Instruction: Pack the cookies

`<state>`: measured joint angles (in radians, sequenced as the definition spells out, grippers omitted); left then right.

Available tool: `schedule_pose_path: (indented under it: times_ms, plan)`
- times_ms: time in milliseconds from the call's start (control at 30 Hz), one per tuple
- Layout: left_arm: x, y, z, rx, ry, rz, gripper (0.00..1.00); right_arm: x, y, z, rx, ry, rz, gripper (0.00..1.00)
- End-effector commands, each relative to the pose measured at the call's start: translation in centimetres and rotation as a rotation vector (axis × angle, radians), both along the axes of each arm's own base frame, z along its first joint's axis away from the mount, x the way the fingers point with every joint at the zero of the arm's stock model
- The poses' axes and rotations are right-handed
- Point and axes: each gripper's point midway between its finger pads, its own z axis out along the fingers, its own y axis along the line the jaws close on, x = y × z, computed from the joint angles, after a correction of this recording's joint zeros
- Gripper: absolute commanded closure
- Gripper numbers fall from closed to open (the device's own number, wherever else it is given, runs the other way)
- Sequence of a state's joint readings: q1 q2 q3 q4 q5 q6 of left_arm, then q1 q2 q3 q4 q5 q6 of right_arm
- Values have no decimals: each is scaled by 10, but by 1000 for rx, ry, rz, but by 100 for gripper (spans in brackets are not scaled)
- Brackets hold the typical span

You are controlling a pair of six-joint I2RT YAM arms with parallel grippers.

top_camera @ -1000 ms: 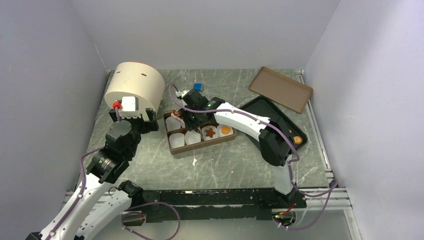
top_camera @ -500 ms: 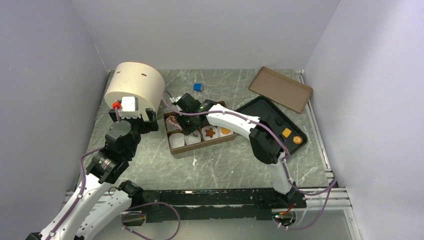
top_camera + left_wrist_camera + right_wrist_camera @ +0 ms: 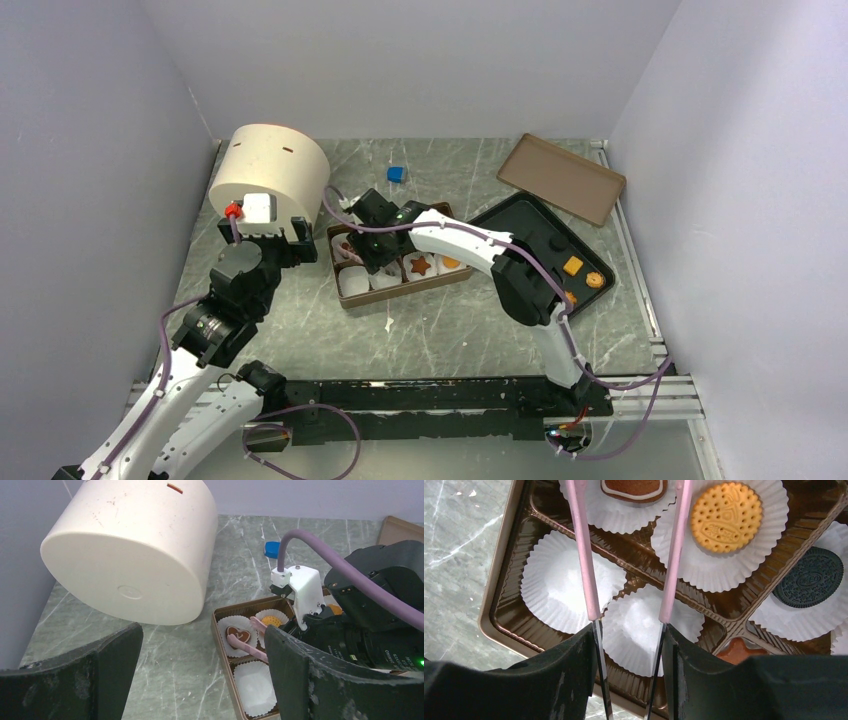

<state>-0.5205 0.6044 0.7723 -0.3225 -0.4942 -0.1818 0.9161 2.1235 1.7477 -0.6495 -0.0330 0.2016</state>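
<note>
Right wrist view: right jaws released, pink fingers parted and gripping nothing. Heart cookie lies in its paper cup between them, with a gap visible on either side. Orange round cookie sits just outside one finger, black round cookie farther out. Left jaws spread wide, empty.

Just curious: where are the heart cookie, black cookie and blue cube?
heart cookie (image 3: 240,631): left wrist view, its middle.
black cookie (image 3: 813,584): right wrist view, its middle.
blue cube (image 3: 397,174): top view, its top face.
</note>
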Motion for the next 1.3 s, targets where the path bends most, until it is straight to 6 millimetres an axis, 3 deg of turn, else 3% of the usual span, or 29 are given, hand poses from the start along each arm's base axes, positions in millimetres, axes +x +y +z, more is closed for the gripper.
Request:
schedule_pose_path:
  times_ms: [0, 233, 567, 833, 1267]
  plan:
    - [0, -1, 15, -33, -40, -5, 4, 9, 12, 39, 71, -71, 4, 51]
    - [0, -1, 15, -33, -41, -3, 4, 8, 6, 65, 113, -116, -14, 56]
    - [0, -1, 14, -31, -43, -7, 4, 13, -33, 96, 97, -175, -127, 60]
    - [0, -2, 15, -32, -46, -10, 4, 12, -94, 102, 58, -163, -303, 62]
    - [1, -4, 14, -33, -50, -19, 4, 3, -219, 98, 17, -122, -685, 63]
